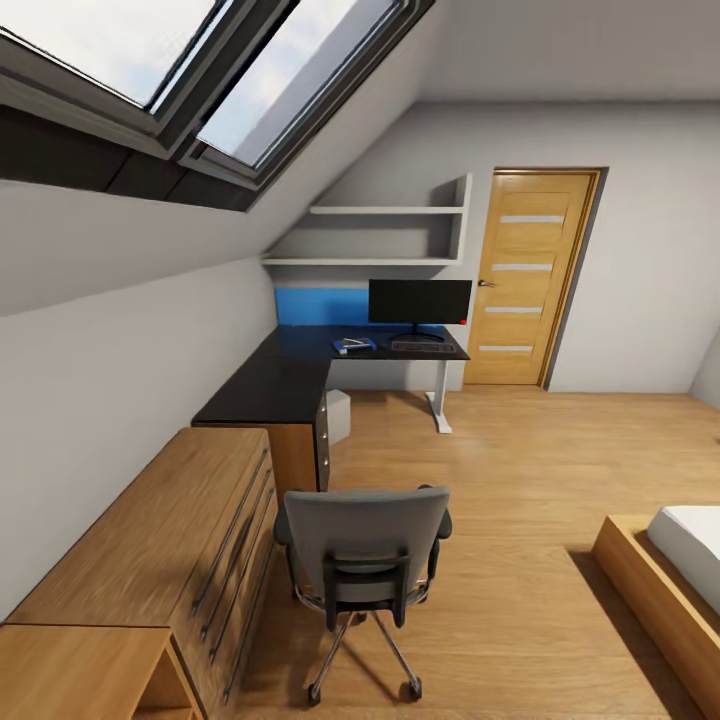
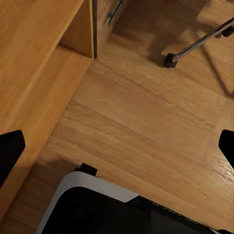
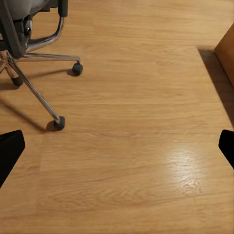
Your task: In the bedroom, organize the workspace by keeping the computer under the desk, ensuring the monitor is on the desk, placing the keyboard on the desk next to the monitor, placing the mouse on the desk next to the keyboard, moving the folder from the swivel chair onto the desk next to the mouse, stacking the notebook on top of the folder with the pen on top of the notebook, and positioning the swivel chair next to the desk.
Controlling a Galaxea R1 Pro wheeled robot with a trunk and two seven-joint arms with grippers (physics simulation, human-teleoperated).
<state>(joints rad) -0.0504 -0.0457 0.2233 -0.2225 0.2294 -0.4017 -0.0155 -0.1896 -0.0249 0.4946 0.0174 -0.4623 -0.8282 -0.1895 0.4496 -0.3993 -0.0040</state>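
Below my wrists lies bare wooden floor. My left gripper and my right gripper each show two dark fingertips set wide apart at opposite edges of their wrist views, jaws fully open and holding nothing. Under the left one appears a white-rimmed dark part of my own base; a chair caster and chrome leg lie further off.

Nearest ahead in the head view, at 6 o'clock, stands the swivel chair, its grey back toward me, chrome star base on the floor, just beside the light-wood dresser at 8 o'clock. A bed corner lies at 4 o'clock.

Beyond the dresser begins the L-shaped black-topped table, running along the left wall and then turning right under the shelves. The computer, a light grey box, sits on the floor under the table beside the drawer unit.

On the far run of the table, at 12 o'clock, stands the monitor. The keyboard lies in front of its stand. Left of the keyboard lies the folder, blue, with small items on top too small to identify. The mouse cannot be made out.

Farthest, at 1 o'clock, is a closed wooden door.
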